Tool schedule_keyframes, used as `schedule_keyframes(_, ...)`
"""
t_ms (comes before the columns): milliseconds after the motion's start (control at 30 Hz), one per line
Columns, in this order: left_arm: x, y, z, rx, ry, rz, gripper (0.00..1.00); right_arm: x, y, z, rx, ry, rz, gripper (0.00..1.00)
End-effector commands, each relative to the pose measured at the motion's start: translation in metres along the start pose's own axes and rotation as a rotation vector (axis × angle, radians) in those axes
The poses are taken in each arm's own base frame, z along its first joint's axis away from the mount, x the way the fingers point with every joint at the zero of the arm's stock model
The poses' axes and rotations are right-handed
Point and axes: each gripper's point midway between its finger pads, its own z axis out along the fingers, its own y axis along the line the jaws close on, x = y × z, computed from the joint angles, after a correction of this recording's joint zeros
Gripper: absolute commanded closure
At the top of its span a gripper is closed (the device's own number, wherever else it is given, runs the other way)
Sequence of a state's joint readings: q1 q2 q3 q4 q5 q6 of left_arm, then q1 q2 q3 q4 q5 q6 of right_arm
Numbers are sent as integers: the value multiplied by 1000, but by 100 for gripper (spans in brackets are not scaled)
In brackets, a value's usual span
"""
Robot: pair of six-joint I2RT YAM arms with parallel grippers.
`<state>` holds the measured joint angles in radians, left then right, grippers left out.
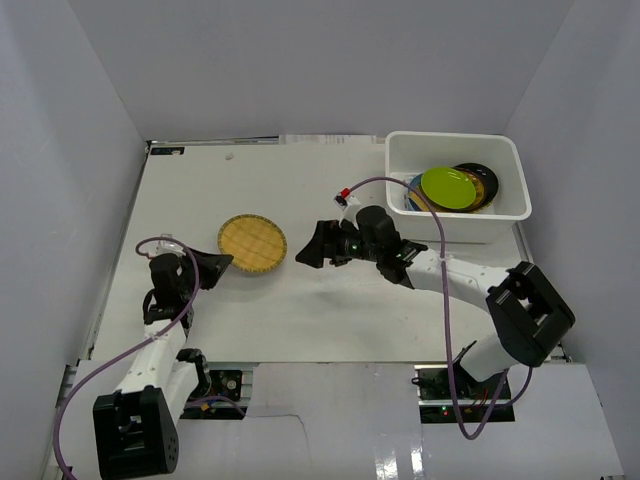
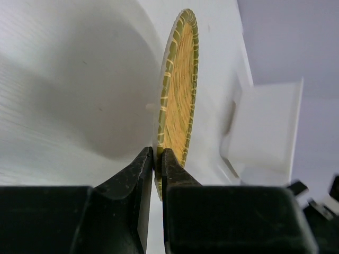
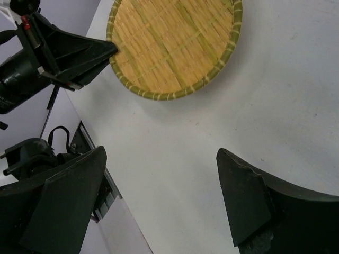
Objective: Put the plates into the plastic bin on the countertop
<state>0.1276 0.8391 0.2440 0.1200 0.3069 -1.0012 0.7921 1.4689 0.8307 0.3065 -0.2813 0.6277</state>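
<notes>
A round woven bamboo plate (image 1: 252,243) is at the middle left of the countertop (image 1: 330,310). My left gripper (image 1: 216,265) is shut on its near left rim; the left wrist view shows the plate (image 2: 179,95) edge-on between the fingers. My right gripper (image 1: 305,253) is open and empty just right of the plate; its wrist view shows the plate (image 3: 172,45) ahead of the fingertips. The white plastic bin (image 1: 455,145) at the back right holds a lime green plate (image 1: 448,186) over a black one (image 1: 483,180) and a light blue one (image 1: 411,190).
Pale grey walls enclose the countertop on the left, back and right. The bin shows in the left wrist view (image 2: 265,127) beyond the plate. The left arm (image 3: 53,50) shows in the right wrist view.
</notes>
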Motion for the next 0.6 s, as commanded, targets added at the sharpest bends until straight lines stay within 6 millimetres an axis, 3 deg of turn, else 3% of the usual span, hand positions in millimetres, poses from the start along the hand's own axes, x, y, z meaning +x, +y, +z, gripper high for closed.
schedule_keyframes(0, 21, -52, -18, 252, 155, 57, 100, -27, 11, 14, -32, -78, 8, 10)
schedule_keyframes(233, 36, -96, -46, 481, 271, 111, 100, -24, -13, 30, 58, -70, 28, 10)
schedule_keyframes(400, 48, -120, -62, 617, 434, 146, 100, -39, -6, 24, 60, -113, 11, 7)
schedule_keyframes(433, 50, -122, -64, 629, 457, 146, 100, -41, -6, 22, 69, -125, 8, 12)
schedule_keyframes(533, 52, -126, -66, 658, 515, 151, 100, -56, -3, 13, 89, -187, 2, 42)
schedule_keyframes(567, 54, -128, -69, 675, 542, 161, 100, -60, -2, 11, 85, -204, 6, 64)
